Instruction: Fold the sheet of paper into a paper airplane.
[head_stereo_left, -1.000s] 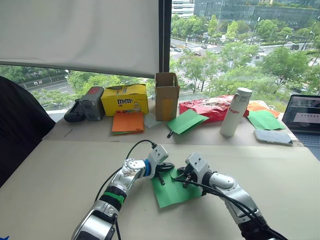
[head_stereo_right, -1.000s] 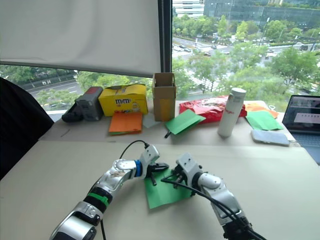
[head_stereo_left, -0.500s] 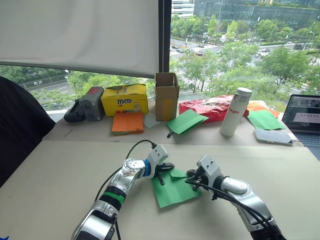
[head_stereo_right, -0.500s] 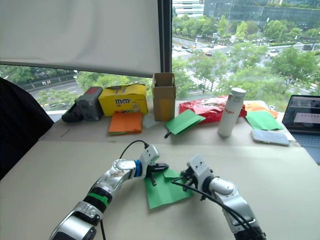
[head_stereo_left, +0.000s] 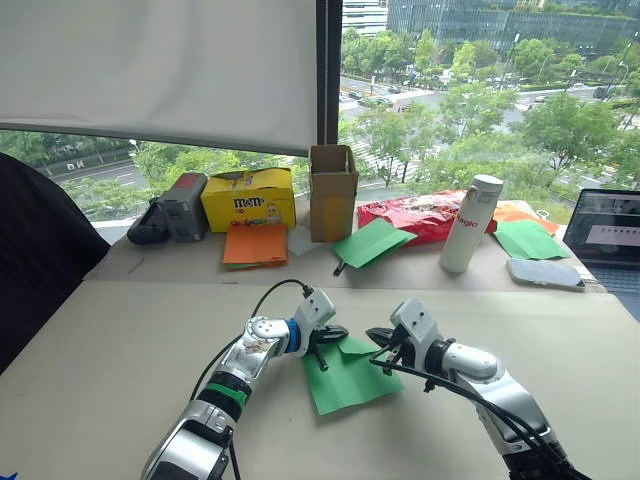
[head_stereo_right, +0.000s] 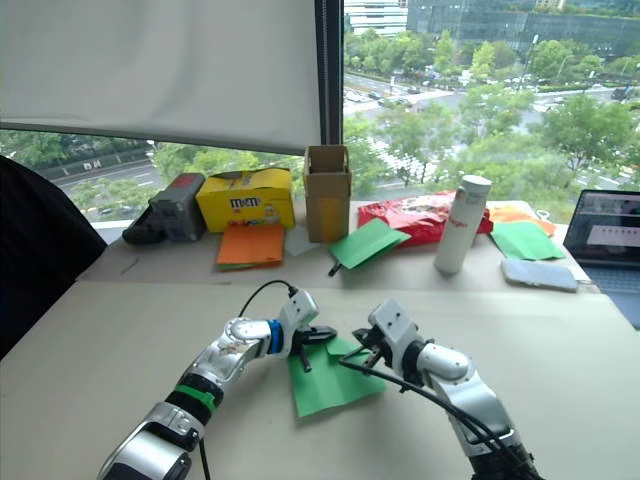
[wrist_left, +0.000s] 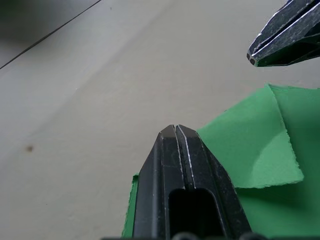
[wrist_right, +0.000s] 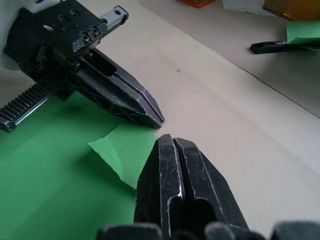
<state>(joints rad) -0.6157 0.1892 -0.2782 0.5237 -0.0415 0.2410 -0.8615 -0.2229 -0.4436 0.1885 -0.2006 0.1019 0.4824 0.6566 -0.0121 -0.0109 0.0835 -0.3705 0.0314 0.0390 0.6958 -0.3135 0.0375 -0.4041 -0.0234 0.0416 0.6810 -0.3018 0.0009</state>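
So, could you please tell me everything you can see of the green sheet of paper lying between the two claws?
The sheet of paper is thin and bright green, and lies nearly flat on the pale table. Its far corner is folded over into a small triangular flap that lifts slightly and casts a shadow. The left claw, shut, rests over the sheet's edge beside the flap. The right claw, also shut, sits at the flap's other side.

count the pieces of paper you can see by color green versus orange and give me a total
Green: 3, the sheet of paper between the grippers, a folded piece by the cardboard box, and a piece near the laptop.
Orange: 2, a stack by the yellow box, which may hold more than one sheet, and an edge behind the far green piece.
Total: 5
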